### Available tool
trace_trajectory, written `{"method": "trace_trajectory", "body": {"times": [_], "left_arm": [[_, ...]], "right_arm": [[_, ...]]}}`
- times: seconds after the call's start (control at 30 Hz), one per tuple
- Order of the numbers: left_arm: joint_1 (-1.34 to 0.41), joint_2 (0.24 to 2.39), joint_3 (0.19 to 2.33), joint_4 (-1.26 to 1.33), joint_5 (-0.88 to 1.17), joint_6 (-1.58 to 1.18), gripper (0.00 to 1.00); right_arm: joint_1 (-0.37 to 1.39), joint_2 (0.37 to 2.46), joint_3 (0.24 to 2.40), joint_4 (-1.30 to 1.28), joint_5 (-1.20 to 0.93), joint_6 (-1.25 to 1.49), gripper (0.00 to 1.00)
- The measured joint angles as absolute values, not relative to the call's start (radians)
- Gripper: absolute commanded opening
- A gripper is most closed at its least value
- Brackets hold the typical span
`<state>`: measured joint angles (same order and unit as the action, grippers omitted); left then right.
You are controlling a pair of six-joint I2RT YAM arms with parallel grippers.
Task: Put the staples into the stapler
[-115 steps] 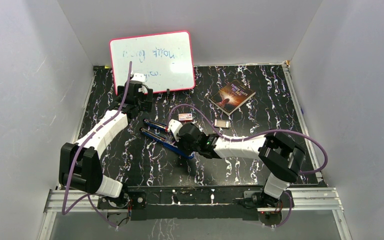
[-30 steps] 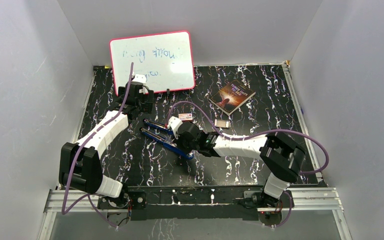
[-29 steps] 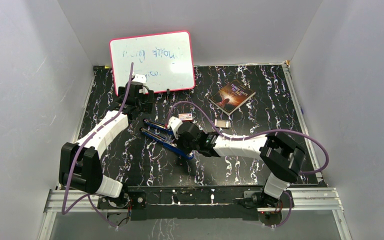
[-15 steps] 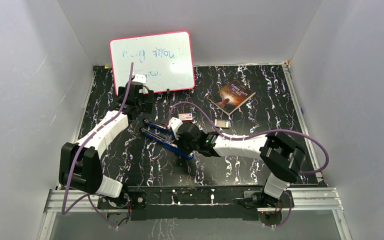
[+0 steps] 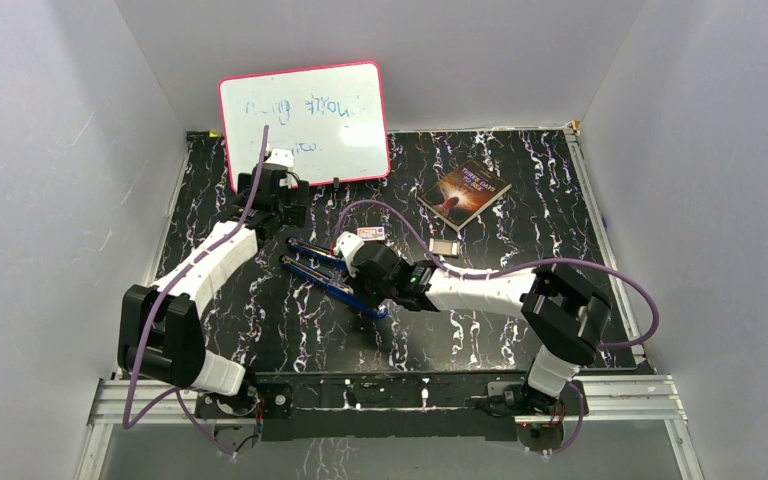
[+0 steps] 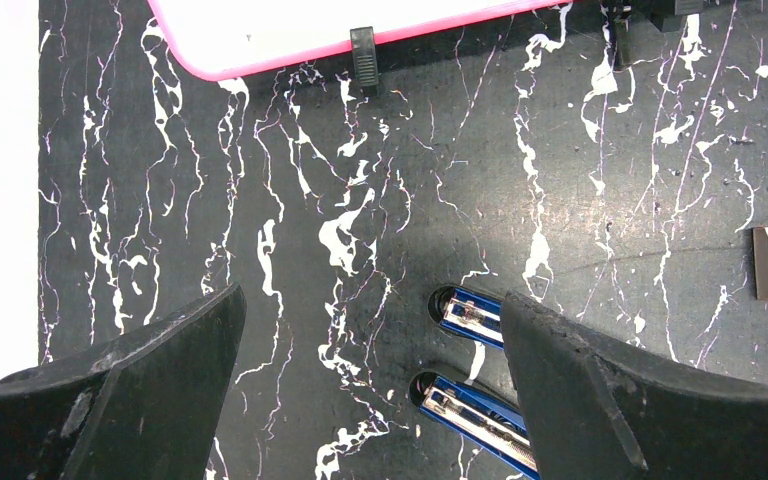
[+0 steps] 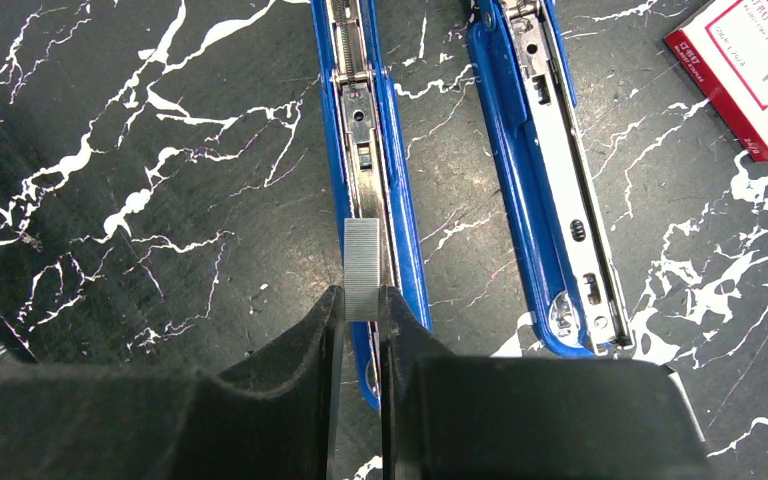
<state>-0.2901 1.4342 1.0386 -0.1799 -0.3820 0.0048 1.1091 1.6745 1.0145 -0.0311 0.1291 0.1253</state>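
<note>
- Top view: the stapler (image 5: 318,268) lies opened flat. The right gripper (image 5: 350,262) hovers over it, and the left gripper (image 5: 278,208) is just beyond its far end.
- Left wrist: jaws spread wide above the stapler's tips, holding nothing.
- Right wrist: fingers nearly closed, pinching the staples (image 7: 362,268) directly over the stapler's magazine channel. This looks like the insertion step; next, align the strip with the channel and lower it in.

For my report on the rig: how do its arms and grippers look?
The left arm and right arm have white link shells and black joints; a purple cable runs along each. The left gripper and right gripper have black wedge-shaped fingers.
</note>
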Motion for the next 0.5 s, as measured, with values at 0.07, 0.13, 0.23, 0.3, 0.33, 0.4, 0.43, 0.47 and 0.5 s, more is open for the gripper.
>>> {"method": "trace_trajectory", "body": {"times": [0.07,0.13,0.23,0.3,0.33,0.4,0.43,0.47,0.5], "left_arm": [[-0.290,1.434,1.039,-0.180,-0.382,0.005,0.98],[-0.290,1.434,1.039,-0.180,-0.382,0.005,0.98],[-0.290,1.434,1.039,-0.180,-0.382,0.005,0.98],[-0.290,1.434,1.039,-0.180,-0.382,0.005,0.98],[-0.290,1.434,1.039,-0.180,-0.382,0.006,0.98],[-0.290,1.434,1.039,-0.180,-0.382,0.007,0.98],[-0.290,1.434,1.039,-0.180,-0.382,0.008,0.98],[-0.290,1.434,1.039,-0.180,-0.382,0.008,0.98],[-0.290,1.434,1.039,-0.180,-0.382,0.008,0.98]], "right_arm": [[1.108,1.675,1.024,-0.040,0.129,0.126,0.00],[1.108,1.676,1.033,-0.052,0.129,0.128,0.00],[1.107,1.680,1.040,-0.059,0.129,0.129,0.00],[1.106,1.694,1.050,-0.069,0.129,0.129,0.00],[1.106,1.697,1.051,-0.075,0.129,0.129,0.00],[1.106,1.703,1.052,-0.081,0.128,0.129,0.00],[1.105,1.708,1.053,-0.084,0.128,0.129,0.00],[1.105,1.710,1.053,-0.089,0.128,0.130,0.00],[1.105,1.710,1.055,-0.093,0.128,0.130,0.00]]}}
